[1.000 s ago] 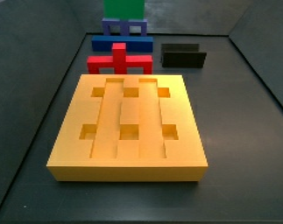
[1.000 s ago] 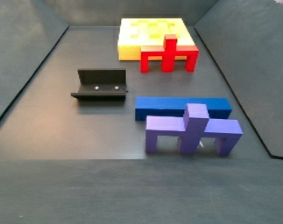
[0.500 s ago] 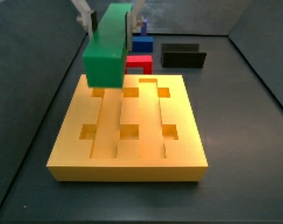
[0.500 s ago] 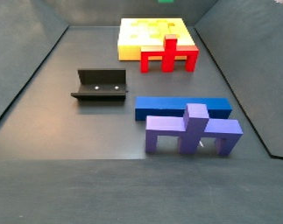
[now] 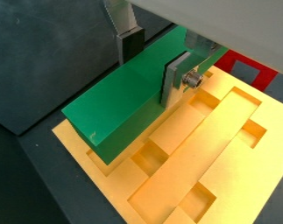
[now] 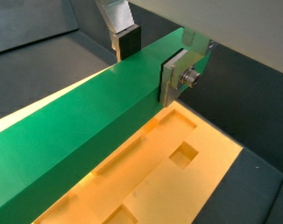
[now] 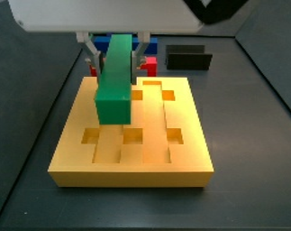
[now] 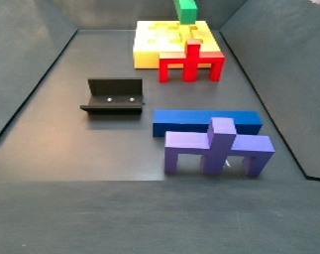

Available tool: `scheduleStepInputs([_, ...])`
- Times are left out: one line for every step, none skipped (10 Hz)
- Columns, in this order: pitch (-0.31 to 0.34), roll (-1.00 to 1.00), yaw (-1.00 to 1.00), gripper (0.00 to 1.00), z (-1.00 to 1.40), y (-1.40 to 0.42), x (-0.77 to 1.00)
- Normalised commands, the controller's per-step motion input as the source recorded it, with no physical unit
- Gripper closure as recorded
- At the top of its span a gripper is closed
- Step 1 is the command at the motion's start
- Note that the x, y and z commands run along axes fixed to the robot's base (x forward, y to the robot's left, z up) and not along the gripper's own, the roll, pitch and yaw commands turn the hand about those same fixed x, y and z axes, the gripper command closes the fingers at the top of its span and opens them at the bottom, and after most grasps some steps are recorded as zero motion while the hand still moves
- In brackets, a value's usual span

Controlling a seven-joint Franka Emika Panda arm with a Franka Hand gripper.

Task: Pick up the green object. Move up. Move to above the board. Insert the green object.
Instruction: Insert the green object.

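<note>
My gripper (image 5: 152, 59) is shut on the green object (image 5: 130, 96), a long bright green bar, and holds it level above the board (image 5: 214, 166). Both wrist views show the silver fingers (image 6: 176, 77) clamped on the bar's two long sides (image 6: 96, 122). In a side view the bar (image 7: 113, 77) hangs over the left part of the yellow-orange board (image 7: 133, 153), lengthwise along its grooves. In a side view only the bar's end (image 8: 186, 11) shows above the board's far edge (image 8: 160, 42).
A red cross-shaped block (image 8: 191, 62) stands at the board's edge. A dark blue block (image 8: 202, 121), a purple block (image 8: 218, 146) and a small black open box (image 8: 113, 97) sit on the dark floor. The black box also shows behind the board (image 7: 188, 57).
The gripper has carried the green bar from behind the board forward and lower, so it now hangs over the board's left groove. Nothing else moved.
</note>
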Motion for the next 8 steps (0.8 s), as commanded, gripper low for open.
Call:
scheduleStepInputs([0.0,0.42,0.08,1.0,-0.46,-0.09,0.1])
scheduleStepInputs([0.0,0.42,0.05,1.0,-0.5,-0.17,0.07])
scheduleStepInputs([0.0,0.22,0.06,1.0,-0.58,-0.22,0.0])
scheduleStepInputs([0.0,0.09,0.0,1.0,-0.52,-0.2,-0.01])
scheduleStepInputs([0.0,0.1,0.0,1.0,-0.53,-0.14,-0.01])
scheduleStepInputs([0.0,0.08,0.0,1.0,-0.53,-0.07,-0.07])
scheduleStepInputs([0.0,0.07,0.0,1.0,-0.47,-0.02,-0.13])
scheduleStepInputs([0.0,0.11,0.0,1.0,-0.43,0.0,-0.12])
